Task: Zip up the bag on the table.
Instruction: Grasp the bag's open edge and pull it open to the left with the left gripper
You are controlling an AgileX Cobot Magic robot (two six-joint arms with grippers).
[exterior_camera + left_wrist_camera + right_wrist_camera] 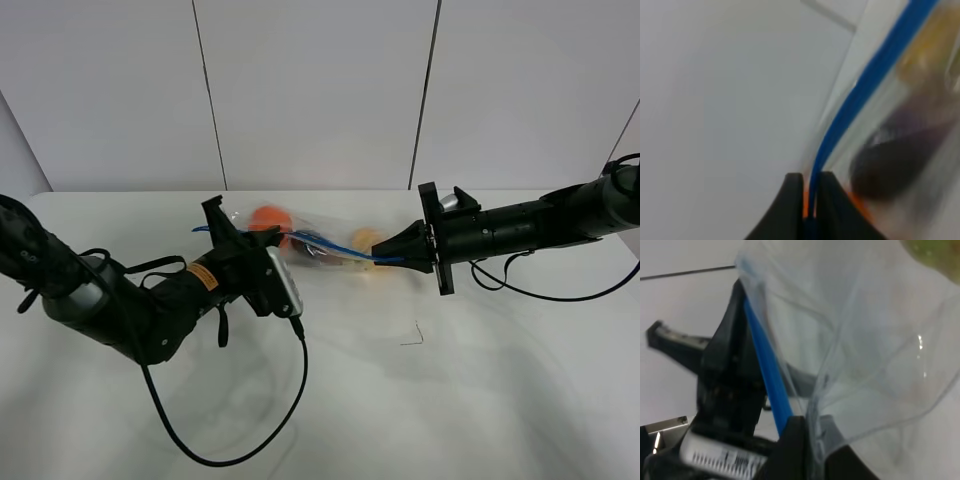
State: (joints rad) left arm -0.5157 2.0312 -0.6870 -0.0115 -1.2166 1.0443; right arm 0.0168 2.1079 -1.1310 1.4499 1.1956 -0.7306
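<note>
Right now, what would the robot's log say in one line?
left gripper: shut on bag at blue zip strip | right gripper: shut on strip's end | bag: stretched between grippers over table

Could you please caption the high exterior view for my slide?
Left gripper and right gripper pinch the blue zip strip on the bag, the left partway along and the right near one end.

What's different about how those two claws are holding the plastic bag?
The left gripper pinches the blue zip strip of the bag partway along, by the orange item. The right gripper pinches it at the end by the yellow item. The left arm comes in bent, while the right arm reaches in nearly straight. Both grippers are shut on the strip, which runs between them.
</note>
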